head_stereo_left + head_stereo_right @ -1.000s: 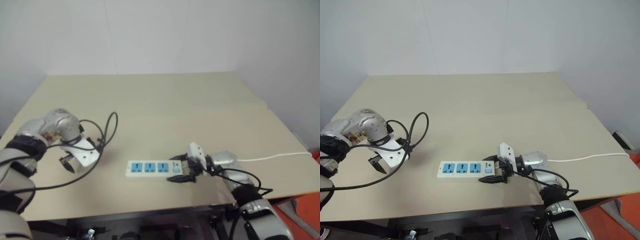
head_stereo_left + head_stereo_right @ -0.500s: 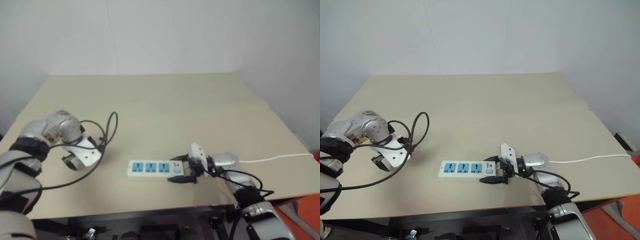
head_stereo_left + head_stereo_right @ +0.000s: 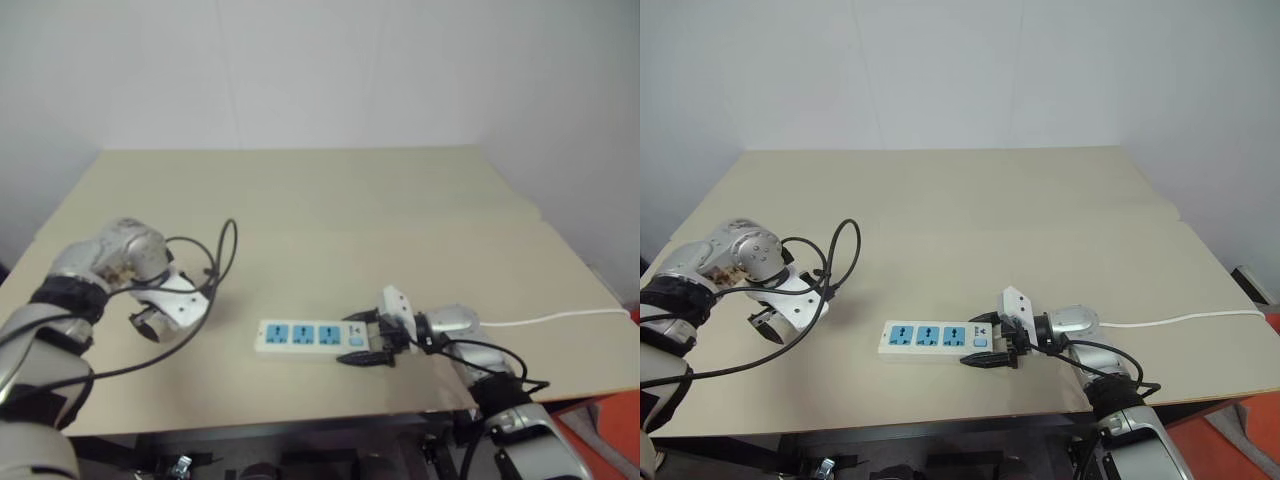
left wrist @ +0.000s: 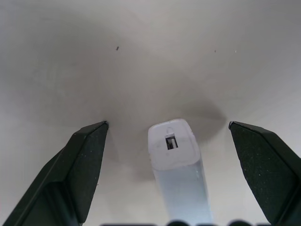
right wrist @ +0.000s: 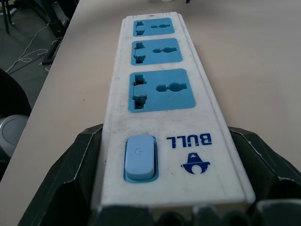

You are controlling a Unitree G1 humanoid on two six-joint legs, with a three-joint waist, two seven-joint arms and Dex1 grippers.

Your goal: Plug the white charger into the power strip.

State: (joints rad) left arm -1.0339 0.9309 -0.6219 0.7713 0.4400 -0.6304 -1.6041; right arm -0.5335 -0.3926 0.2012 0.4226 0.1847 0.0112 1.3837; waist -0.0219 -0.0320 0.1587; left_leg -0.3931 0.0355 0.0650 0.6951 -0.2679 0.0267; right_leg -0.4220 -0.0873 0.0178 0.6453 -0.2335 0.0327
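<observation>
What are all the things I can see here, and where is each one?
table: one, beige, spanning the scene below a white wall.
power strip: one, white with three blue sockets and a blue switch at its end panel, lying flat near the table's front edge, its switch end between the right gripper's fingers.
thin white cable: one, white, running along the table toward its right edge.
white charger: one, white, with a small port in its end face, standing between the left gripper's spread fingers, touching neither.
left gripper: one, white head with black fingers, open, pointing down over the charger on the table's left side.
right gripper: one, black fingers, shut on the power strip's switch end.
</observation>
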